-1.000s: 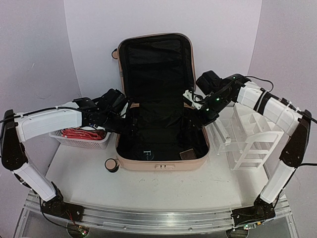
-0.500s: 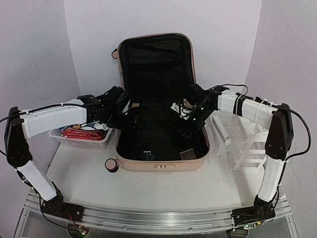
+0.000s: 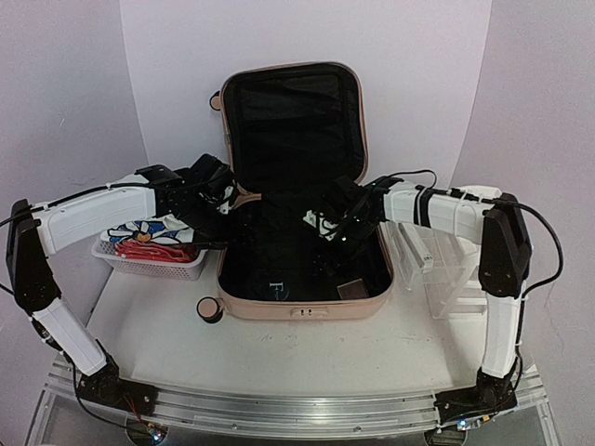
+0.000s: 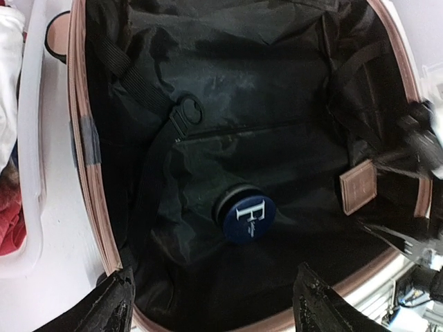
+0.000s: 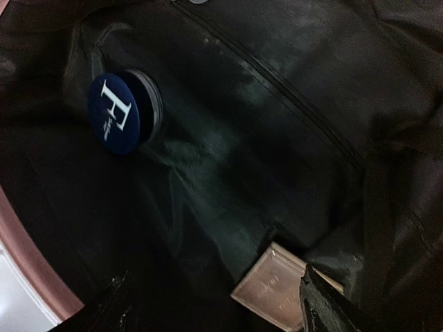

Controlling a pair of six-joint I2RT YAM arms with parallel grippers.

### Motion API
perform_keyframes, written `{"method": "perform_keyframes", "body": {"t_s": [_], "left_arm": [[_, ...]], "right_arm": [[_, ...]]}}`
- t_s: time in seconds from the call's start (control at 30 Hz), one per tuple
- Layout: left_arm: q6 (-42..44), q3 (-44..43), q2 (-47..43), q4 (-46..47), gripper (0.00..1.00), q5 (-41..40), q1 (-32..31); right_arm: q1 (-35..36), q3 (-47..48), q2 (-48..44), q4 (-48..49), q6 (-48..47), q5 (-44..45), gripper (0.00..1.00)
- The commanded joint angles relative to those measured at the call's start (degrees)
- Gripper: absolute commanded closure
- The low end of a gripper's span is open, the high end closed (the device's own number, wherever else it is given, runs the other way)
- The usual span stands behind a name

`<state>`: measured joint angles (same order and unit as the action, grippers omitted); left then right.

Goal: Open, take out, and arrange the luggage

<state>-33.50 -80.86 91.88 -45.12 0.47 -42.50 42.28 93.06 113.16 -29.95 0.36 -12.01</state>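
The peach-pink luggage (image 3: pixel 297 308) lies open on the table with its lid upright and its black lining (image 4: pixel 263 90) showing. In its lower half lie a round dark-blue tin marked "F" (image 4: pixel 247 213) (image 5: pixel 116 113) (image 3: pixel 276 287) and a small brown rectangular case (image 4: pixel 358 185) (image 5: pixel 273 289) (image 3: pixel 351 289). My left gripper (image 4: pixel 216 310) (image 3: pixel 232 219) hangs open over the left side of the lining, above the tin, holding nothing. My right gripper (image 5: pixel 218 310) (image 3: pixel 325 243) is inside the luggage, open and empty, one finger (image 5: pixel 325 304) just over the brown case.
A white mesh basket (image 3: pixel 153 269) with red items and blue-and-white floral cloth stands left of the luggage, under my left arm. A white plastic drawer organizer (image 3: pixel 451 274) stands to the right. A black caster wheel (image 3: pixel 212 309) sticks out at the near left corner.
My right arm has swung left and down into the luggage, and its jaws have widened. My left arm has drawn back slightly, uncovering the floral cloth in the basket.
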Motion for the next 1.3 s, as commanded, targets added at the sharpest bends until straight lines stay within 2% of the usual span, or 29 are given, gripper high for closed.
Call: {"method": "perform_keyframes", "body": {"t_s": [0.0, 0.13, 0.27, 0.47, 0.73, 0.93, 1.1, 1.27], "left_arm": [[1.33, -4.13, -0.83, -3.42, 0.21, 3.91, 0.23], [5.43, -6.05, 0.69, -4.13, 0.23, 8.36, 0.3], [6.03, -5.89, -0.95, -4.99, 0.23, 8.76, 0.31], [5.11, -2.47, -4.84, -5.04, 0.23, 7.8, 0.4], [4.83, -1.88, -5.92, -5.24, 0.22, 7.07, 0.65], [3.62, -1.75, -5.95, -5.56, 0.22, 6.28, 0.75], [3.06, -1.11, -6.91, -6.04, 0.22, 5.42, 0.84], [2.5, -2.01, -7.28, -7.0, 0.22, 5.34, 0.97]], "right_arm": [[2.31, 7.61, 6.91, -2.91, 3.99, 1.21, 0.2], [4.0, 12.56, 11.92, -2.34, 5.04, -2.39, 0.21], [4.25, 18.53, 17.54, -1.96, 6.36, -4.89, 0.21], [6.32, 21.84, 21.92, 0.03, 6.79, -6.44, 0.15], [8.66, 21.64, 23.74, 0.1, 5.24, -6.75, 0.27], [9.96, 22.66, 25.61, -0.77, 3.79, -6.47, 0.44], [10.39, 23.36, 25.18, -0.89, 4.22, -4.8, 0.73], [10.36, 23.25, 19.84, -0.51, 4.86, -3.41, 0.84]]}}
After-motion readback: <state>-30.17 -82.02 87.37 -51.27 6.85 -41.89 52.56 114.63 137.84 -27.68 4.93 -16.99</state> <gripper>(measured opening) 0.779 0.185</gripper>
